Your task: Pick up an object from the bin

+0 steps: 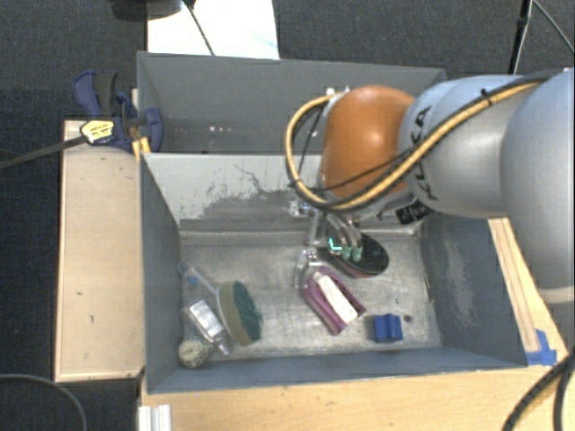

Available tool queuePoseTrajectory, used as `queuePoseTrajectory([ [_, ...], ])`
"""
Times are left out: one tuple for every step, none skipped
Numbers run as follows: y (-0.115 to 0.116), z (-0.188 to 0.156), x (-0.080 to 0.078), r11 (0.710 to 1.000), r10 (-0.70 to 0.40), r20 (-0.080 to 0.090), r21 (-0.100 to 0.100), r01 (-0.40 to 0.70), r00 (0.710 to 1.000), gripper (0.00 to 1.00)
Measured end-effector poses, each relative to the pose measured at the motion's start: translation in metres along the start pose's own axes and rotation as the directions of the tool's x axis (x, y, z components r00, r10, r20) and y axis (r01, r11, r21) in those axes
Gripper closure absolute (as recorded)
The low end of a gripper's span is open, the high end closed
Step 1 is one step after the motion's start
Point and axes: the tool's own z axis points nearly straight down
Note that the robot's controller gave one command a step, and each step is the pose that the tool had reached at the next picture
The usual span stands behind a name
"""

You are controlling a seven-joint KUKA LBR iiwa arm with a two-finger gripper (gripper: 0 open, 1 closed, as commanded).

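A large grey robot arm (503,142) reaches in from the right, with a rounded orange cover (359,137) on its wrist and yellow-and-black cables looping round it. Dark lettering on the arm beside the cover is crossed by a cable and reads "KUKA".

Below it lies a grey metal bin (225,205) with sloping walls and a scuffed floor. The gripper (314,259) hangs low over the middle of the floor, just above the upper end of a purple and white oblong packet (331,301). Whether the gripper is apart or together cannot be told.

The packet lies flat, right of the floor's centre, its long axis running from upper left to lower right. Any print on it is too small to read. Just beside its upper end, to the right, sits a black round thing (370,259), partly under the wrist.

Near the left wall lie a dark green disc (241,312), a clear plastic piece (203,314) touching it, and a small beige ball (191,355). A small blue block (387,329) lies near the packet's lower end.
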Motion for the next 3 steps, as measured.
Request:
queuePoseTrajectory([
  [-0.098, 0.052, 0.062, 0.999, -0.032, -0.002, 0.003, 0.032, 0.999, 0.0],
  [-0.093, 0.05, 0.059, 0.999, -0.036, 0.005, 0.0, 0.036, 0.999, 1.0],
  [-0.115, -0.094, 0.074, 0.999, -0.04, 0.013, 0.002, 0.04, 0.999, 1.0],
])
